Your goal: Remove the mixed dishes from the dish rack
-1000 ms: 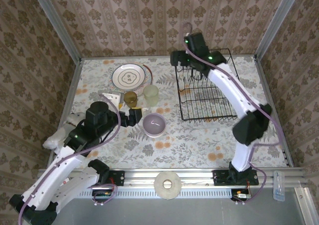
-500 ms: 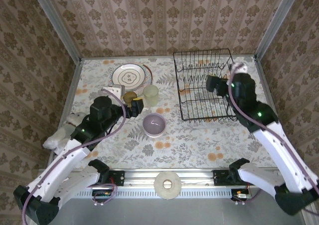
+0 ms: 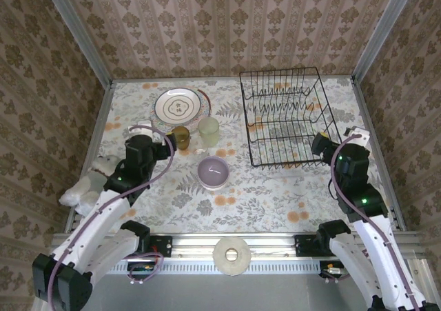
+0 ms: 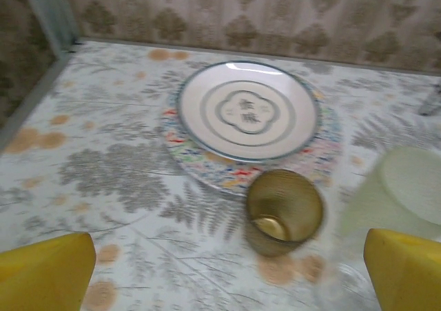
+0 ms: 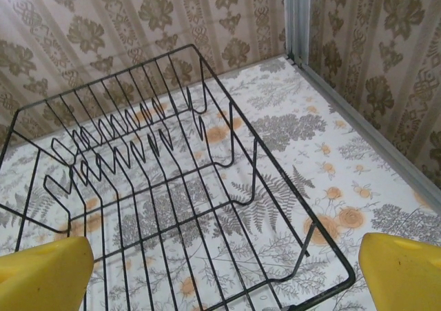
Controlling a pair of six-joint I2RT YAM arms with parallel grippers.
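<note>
The black wire dish rack [image 3: 289,163] stands at the back right with nothing in it, and my right wrist view looks across its bare wires [image 5: 283,174]. On the table to its left lie stacked plates [image 3: 178,105], an amber cup [image 3: 180,136], a pale green tumbler [image 3: 209,132] and a lilac bowl [image 3: 213,172]. My left gripper [image 3: 157,135] is open, just left of the amber cup [image 4: 284,211], short of the plates [image 4: 241,109]. My right gripper [image 3: 318,145] is open at the rack's near right corner, holding nothing.
A white plush dog [image 3: 86,183] lies at the table's left edge beside my left arm. A pale ring-shaped disc [image 3: 232,256] rests on the front rail. Metal frame rails and patterned walls close in the table on three sides.
My right arm has pulled back from the rack's far side to its near right corner. My left gripper has drawn back leftward from beside the lilac bowl.
</note>
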